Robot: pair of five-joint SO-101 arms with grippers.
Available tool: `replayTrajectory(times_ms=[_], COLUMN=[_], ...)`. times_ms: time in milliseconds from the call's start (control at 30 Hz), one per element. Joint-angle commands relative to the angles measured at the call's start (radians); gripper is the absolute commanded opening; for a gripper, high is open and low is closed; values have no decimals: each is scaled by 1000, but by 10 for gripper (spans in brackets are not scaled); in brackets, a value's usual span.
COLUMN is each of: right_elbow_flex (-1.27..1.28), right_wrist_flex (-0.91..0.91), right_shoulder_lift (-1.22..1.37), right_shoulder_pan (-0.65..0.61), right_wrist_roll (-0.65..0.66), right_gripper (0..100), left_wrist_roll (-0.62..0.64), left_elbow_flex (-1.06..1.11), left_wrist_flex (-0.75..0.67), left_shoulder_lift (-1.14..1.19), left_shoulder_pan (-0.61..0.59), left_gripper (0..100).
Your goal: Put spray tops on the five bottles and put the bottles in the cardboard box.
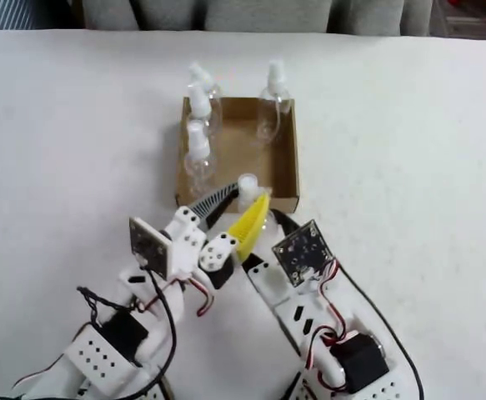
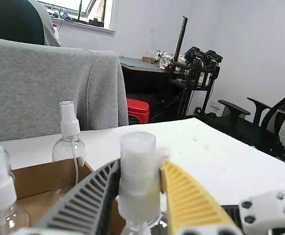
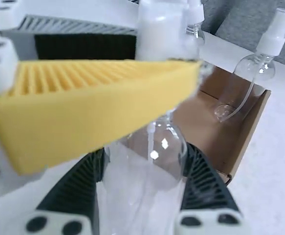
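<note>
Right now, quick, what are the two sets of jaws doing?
Left jaws: closed on the spray top.
Right jaws: closed on the bottle below it.

A flat white tabletop (image 1: 409,125) fills the high view. A shallow brown open-topped cardboard box (image 1: 293,154) sits on it near the middle, with bare white surface on every side but the near one. At the near edge, the white bases of the left arm (image 1: 101,354) and the right arm (image 1: 351,358) rest on the tabletop side by side, well short of the box's near wall.
</note>
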Motion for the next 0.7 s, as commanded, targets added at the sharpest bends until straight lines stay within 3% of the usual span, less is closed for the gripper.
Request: replayTrajectory(times_ms=[0, 367, 667], right_elbow_flex=[-57, -57, -55], right_wrist_flex=[-7, -10, -12], right_shoulder_lift=[-8, -8, -7], right_shoulder_pan=[24, 24, 24], right_wrist_roll=[0, 0, 0], right_gripper=[15, 15, 15], left_wrist_roll=[-2, 78, 77], left_elbow_flex=[20, -29, -34], left_wrist_flex=[-28, -28, 12], left_shoulder_lift=[-10, -10, -13], left_shoulder_pan=[10, -82, -79], left_gripper=[261, 295, 298])
